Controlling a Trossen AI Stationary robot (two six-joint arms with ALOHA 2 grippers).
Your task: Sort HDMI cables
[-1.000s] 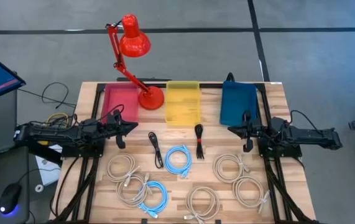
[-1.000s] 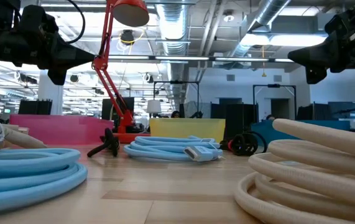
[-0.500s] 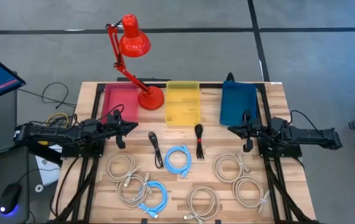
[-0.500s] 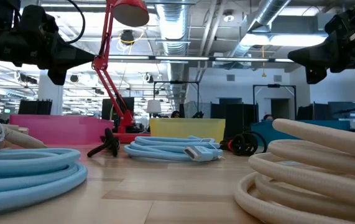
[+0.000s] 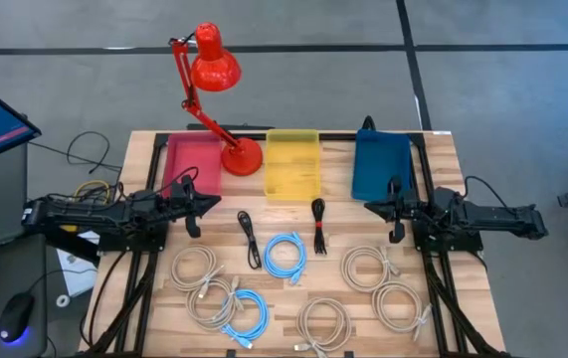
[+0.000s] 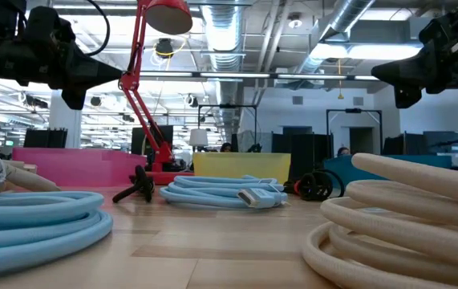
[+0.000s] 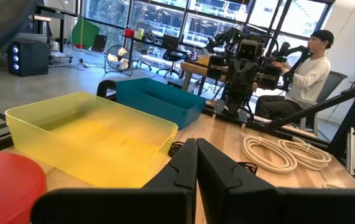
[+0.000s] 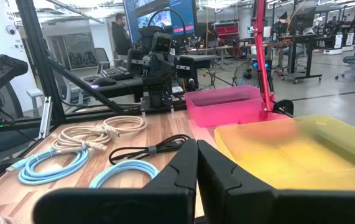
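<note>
Several HDMI cables lie flat on the wooden table. In the high view, beige coils sit at the near left (image 5: 194, 267), near middle (image 5: 325, 323) and near right (image 5: 368, 267). Light blue coils lie at the centre (image 5: 285, 254) and near edge (image 5: 247, 313). Two black folded bundles (image 5: 250, 239) (image 5: 318, 226) lie in front of the bins. My left gripper (image 5: 204, 202) hovers shut above the table's left side, near the pink bin. My right gripper (image 5: 371, 207) hovers shut on the right, near the blue bin. Both fingertip pairs meet in the wrist views (image 7: 196, 149) (image 8: 196, 149).
Three bins stand along the far edge: pink (image 5: 194, 164), yellow (image 5: 292, 162) and blue (image 5: 381, 166). A red desk lamp's base (image 5: 242, 156) sits between the pink and yellow bins. A seated person (image 7: 301, 68) and a standing person (image 8: 122, 34) are beyond the table.
</note>
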